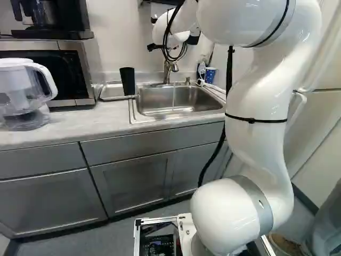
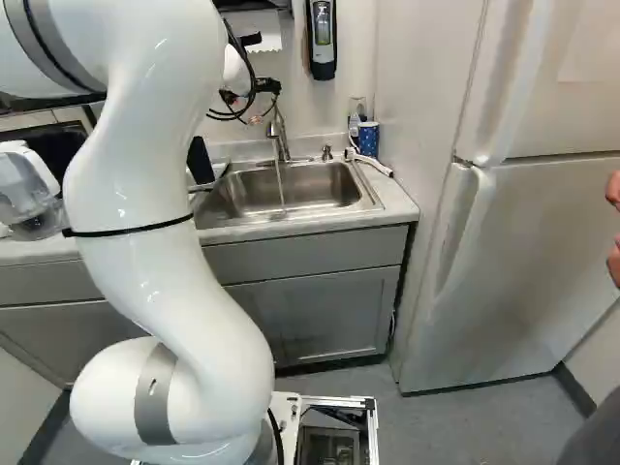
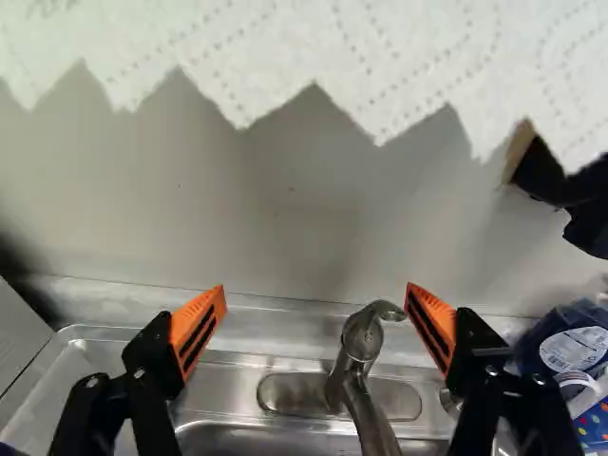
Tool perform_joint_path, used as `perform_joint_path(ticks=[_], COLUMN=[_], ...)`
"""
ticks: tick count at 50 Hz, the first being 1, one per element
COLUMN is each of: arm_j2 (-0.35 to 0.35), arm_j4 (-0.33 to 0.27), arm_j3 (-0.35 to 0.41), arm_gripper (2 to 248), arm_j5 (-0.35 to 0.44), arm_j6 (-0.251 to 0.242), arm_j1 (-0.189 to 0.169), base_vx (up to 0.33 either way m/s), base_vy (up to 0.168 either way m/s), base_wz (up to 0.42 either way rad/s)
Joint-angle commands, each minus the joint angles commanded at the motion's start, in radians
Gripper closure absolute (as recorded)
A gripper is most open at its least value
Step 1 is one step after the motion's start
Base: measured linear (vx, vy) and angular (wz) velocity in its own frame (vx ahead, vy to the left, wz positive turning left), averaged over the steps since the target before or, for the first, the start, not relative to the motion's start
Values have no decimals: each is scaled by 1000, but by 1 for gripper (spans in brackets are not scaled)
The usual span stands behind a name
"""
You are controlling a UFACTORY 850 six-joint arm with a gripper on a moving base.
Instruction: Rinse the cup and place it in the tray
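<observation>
My gripper [image 2: 262, 114] is up near the faucet in the right base view. In the wrist view the gripper [image 3: 316, 296] has its orange pads wide apart, nothing held between them; the faucet [image 3: 359, 356] lies below that gap. A black cup [image 1: 127, 81] stands at the right end of the metal tray [image 1: 110, 91], left of the sink. A blue patterned cup [image 1: 210, 75] is at the sink's back right corner; its side [image 3: 595, 425] shows beside the right-hand finger in the wrist view.
A thin stream of water [image 2: 281, 184] runs into the steel sink [image 2: 334, 184]. Paper towel [image 3: 285, 47] hangs ahead of the gripper. A bottle [image 3: 575, 347] is near the blue cup. A microwave [image 1: 66, 74] and a pitcher [image 1: 24, 93] stand left; a fridge [image 2: 523, 262] stands right.
</observation>
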Motion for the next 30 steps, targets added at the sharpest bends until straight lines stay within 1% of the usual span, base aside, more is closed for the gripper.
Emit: perform_joint_path(ticks=[19, 30], arm_j2=[0, 0], arm_j4=[0, 0], arm_j3=[0, 0], arm_gripper=[3, 3], arm_j5=[-3, -23], arm_j6=[0, 0], arm_j1=[1, 1], base_vx=[0, 0], base_vy=[0, 0], base_wz=[0, 0])
